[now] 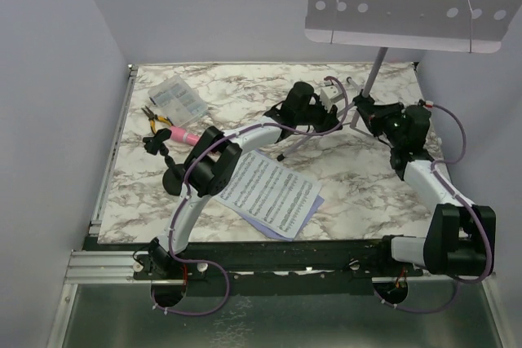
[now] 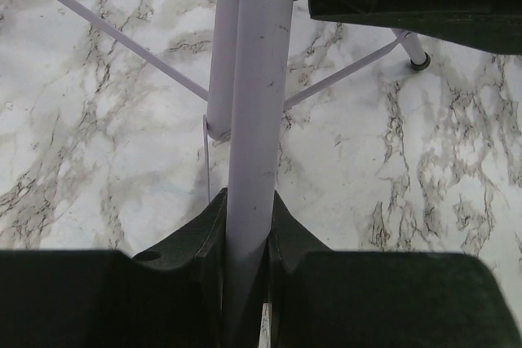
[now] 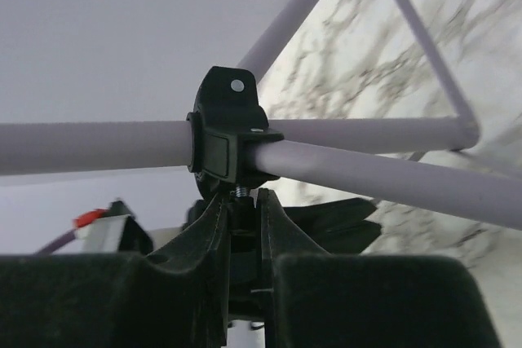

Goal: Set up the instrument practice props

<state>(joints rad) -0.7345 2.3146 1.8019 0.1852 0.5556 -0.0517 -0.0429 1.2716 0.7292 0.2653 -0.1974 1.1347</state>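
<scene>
The lavender perforated music-stand desk [image 1: 404,2] stands high at the back right on its thin pole [image 1: 375,67]. My left gripper [image 1: 325,116] is shut on a lavender tube of the tripod [image 2: 254,120], low near the spread legs [image 2: 122,38]. My right gripper [image 1: 364,112] is shut on the black knob [image 3: 245,218] under the stand's black clamp collar [image 3: 224,140]. Printed sheet-music pages [image 1: 269,193] lie flat at the front centre. The pink microphone [image 1: 183,136] lies at the left, next to the small black mic stand [image 1: 167,165].
A clear plastic compartment box [image 1: 175,99] and orange-handled pliers [image 1: 157,120] lie at the back left. Grey walls close in the marble table [image 1: 359,177] on the left, back and right. A rubber-tipped tripod foot [image 2: 418,60] rests on the marble.
</scene>
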